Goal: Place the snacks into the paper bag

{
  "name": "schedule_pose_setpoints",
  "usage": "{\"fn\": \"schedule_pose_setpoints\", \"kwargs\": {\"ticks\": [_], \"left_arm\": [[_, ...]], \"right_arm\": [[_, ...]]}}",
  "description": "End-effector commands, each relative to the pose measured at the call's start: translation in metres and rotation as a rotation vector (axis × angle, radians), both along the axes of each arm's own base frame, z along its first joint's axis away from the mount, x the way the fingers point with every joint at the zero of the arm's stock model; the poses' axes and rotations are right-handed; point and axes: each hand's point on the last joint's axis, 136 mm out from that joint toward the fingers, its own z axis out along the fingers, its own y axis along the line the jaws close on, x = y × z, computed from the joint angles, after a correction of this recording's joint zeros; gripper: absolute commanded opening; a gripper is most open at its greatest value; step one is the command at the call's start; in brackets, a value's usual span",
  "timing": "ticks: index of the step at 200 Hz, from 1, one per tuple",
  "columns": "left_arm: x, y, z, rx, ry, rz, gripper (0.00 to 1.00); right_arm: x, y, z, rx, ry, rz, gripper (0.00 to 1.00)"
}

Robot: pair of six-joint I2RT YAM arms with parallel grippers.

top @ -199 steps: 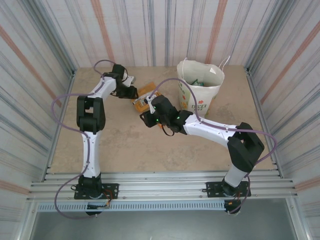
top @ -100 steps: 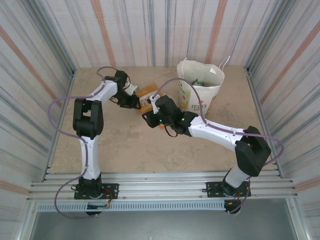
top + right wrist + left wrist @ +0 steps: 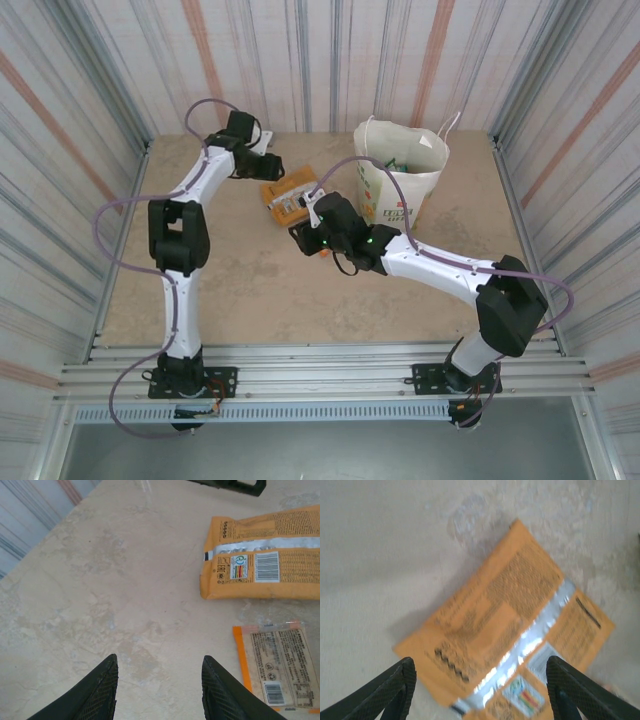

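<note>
Mottled beige tabletop [image 3: 250, 290], striped corrugated walls [image 3: 330, 60] — paper bag [image 3: 420, 185] standing back right

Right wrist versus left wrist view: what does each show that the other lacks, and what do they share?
Right wrist adds a smaller pale packet with an orange edge, a strip of striped wall, and the right jaws open over bare table. Left wrist adds the left jaws, spread wide, gripping nothing. Shared: the orange packet with a silver seam, lying flat on the beige table.
</note>
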Motion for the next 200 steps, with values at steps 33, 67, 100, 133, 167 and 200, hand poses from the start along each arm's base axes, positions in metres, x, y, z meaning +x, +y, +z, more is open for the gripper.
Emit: {"fn": "schedule_pose_setpoints", "kwargs": {"ticks": [33,67,100,133,167,200], "left_arm": [[0.038,-0.010,-0.032,-0.049,0.013,0.077,0.72],[0.025,-0.015,-0.044,-0.058,0.077,0.038,0.70],[0.000,-0.016,-0.055,-0.044,0.144,-0.006,0.69],[-0.026,-0.016,-0.061,-0.021,0.200,-0.047,0.69],[-0.044,-0.014,-0.065,0.066,0.212,-0.082,0.68],[-0.057,-0.010,-0.081,0.225,0.227,-0.115,0.65]], "right_arm": [[-0.001,-0.017,0.009,-0.021,-0.034,-0.020,0.46],[-0.002,-0.024,0.009,-0.021,-0.038,-0.034,0.46],[-0.003,-0.025,0.008,-0.017,-0.036,-0.030,0.46],[-0.004,-0.023,0.011,-0.008,-0.036,-0.023,0.46],[-0.004,-0.023,0.011,-0.005,-0.037,-0.021,0.46],[-0.005,-0.023,0.012,-0.003,-0.039,-0.021,0.46]]}}
